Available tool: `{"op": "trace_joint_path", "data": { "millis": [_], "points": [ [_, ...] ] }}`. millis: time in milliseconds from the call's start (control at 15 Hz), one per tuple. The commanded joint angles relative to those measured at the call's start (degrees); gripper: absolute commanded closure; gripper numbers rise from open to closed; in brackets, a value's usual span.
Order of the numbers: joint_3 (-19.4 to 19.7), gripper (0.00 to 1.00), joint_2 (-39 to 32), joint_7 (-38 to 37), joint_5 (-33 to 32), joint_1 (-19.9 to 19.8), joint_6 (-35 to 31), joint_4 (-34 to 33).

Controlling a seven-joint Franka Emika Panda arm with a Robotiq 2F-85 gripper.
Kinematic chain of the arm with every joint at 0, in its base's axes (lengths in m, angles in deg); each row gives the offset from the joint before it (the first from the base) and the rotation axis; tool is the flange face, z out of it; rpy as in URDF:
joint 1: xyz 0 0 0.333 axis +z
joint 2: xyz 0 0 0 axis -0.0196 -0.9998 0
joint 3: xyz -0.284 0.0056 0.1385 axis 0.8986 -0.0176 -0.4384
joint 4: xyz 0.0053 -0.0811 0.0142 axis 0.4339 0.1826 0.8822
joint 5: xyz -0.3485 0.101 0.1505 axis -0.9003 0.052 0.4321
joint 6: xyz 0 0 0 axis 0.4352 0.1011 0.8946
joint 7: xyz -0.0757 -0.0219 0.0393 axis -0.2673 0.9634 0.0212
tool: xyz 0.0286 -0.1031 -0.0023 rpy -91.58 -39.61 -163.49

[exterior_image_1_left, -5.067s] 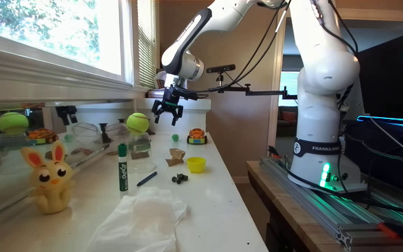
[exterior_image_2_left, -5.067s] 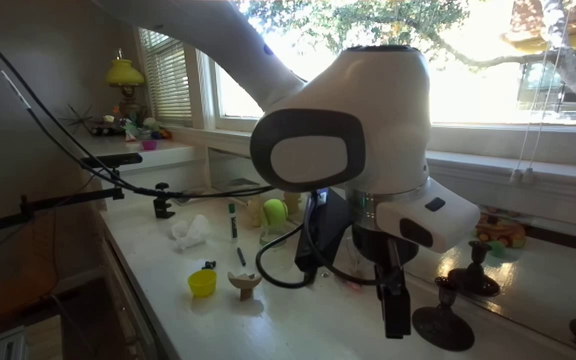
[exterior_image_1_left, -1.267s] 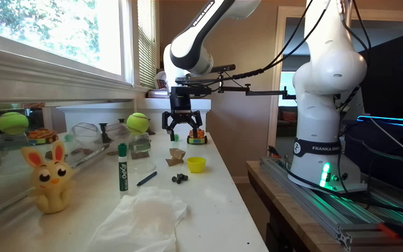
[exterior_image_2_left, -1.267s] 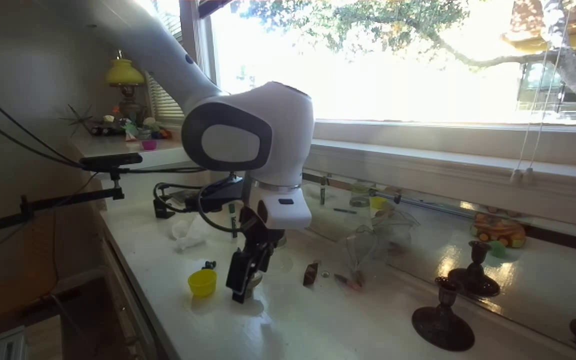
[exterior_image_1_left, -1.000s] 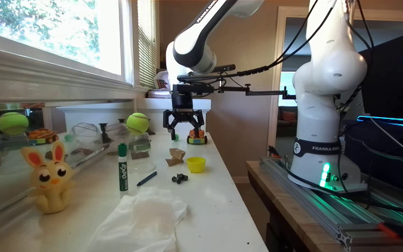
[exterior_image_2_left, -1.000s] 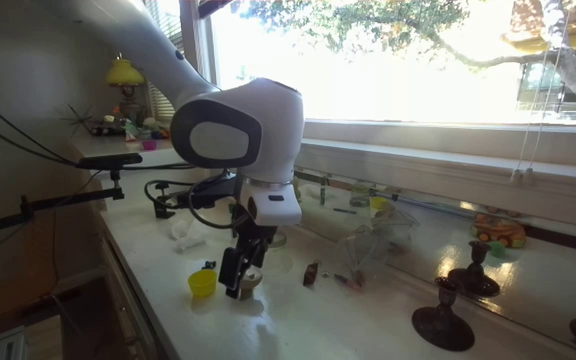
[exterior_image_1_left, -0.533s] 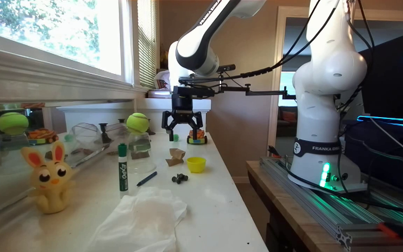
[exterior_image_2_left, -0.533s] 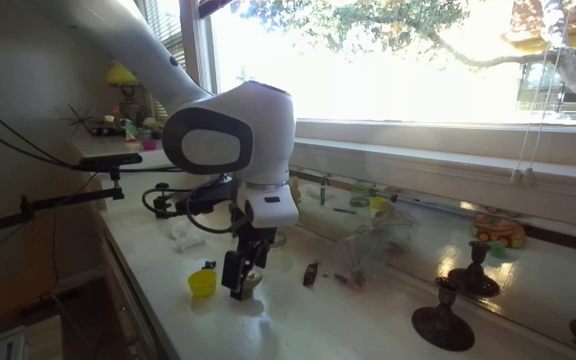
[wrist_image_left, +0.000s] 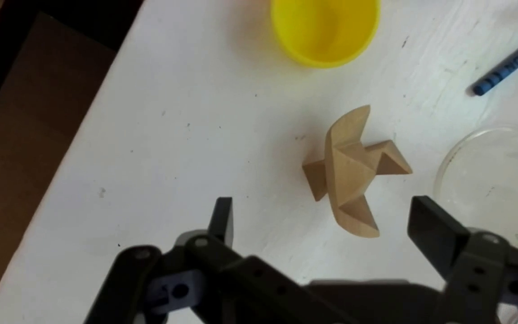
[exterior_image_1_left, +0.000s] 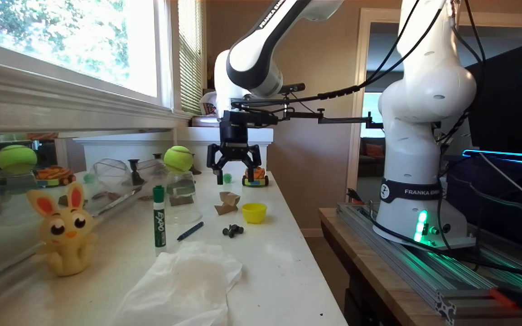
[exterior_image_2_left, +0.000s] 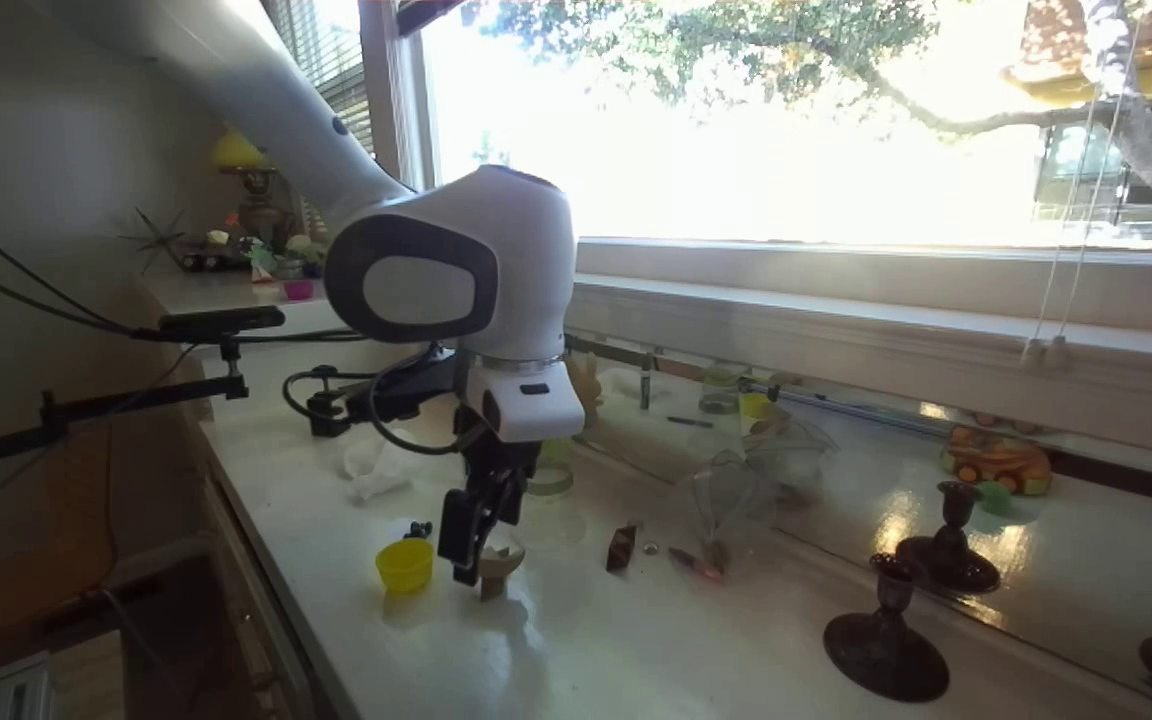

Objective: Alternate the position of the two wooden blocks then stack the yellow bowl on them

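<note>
The two wooden blocks are stacked crosswise on the white counter. The upper block (wrist_image_left: 349,175) is curved with pointed ends; the lower block (wrist_image_left: 315,177) shows beneath it on both sides. In both exterior views the upper block (exterior_image_1_left: 229,198) (exterior_image_2_left: 502,562) rests on the lower block (exterior_image_1_left: 225,208) (exterior_image_2_left: 492,588). The yellow bowl (wrist_image_left: 324,27) sits upright and apart beside them (exterior_image_1_left: 254,213) (exterior_image_2_left: 405,566). My gripper (wrist_image_left: 322,209) is open, empty and pointing down. It hovers above the blocks, fingers apart on either side (exterior_image_1_left: 235,180) (exterior_image_2_left: 486,545), touching nothing.
A clear glass (wrist_image_left: 448,166) bearing a tennis ball (exterior_image_1_left: 179,159) stands near the right finger in the wrist view. A blue crayon (wrist_image_left: 511,63), black item (exterior_image_1_left: 233,231), green marker (exterior_image_1_left: 159,219) and crumpled white sheet (exterior_image_1_left: 188,285) lie around. Dark candlesticks (exterior_image_2_left: 886,640) stand by the mirror.
Over about five seconds my gripper has swung from a tilted pose away from the blocks to pointing down over them. In the last second it shifts only slightly. The blocks and bowl have not moved.
</note>
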Motion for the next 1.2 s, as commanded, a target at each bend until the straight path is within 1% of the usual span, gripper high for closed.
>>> {"op": "trace_joint_path", "data": {
  "millis": [0, 533, 867, 1133],
  "points": [
    [-0.51, 0.0, 0.01, 1.04, 1.89, 0.72, 1.41, -0.78],
    [-1.38, 0.0, -2.19, 1.73, 2.09, 1.81, 2.31, -2.34],
    [-1.29, 0.0, -4.08, 2.04, 1.67, 1.84, 0.89, -2.96],
    [-1.28, 0.0, -5.63, 2.4, 1.66, 1.95, 1.0, -3.83]
  ]
}}
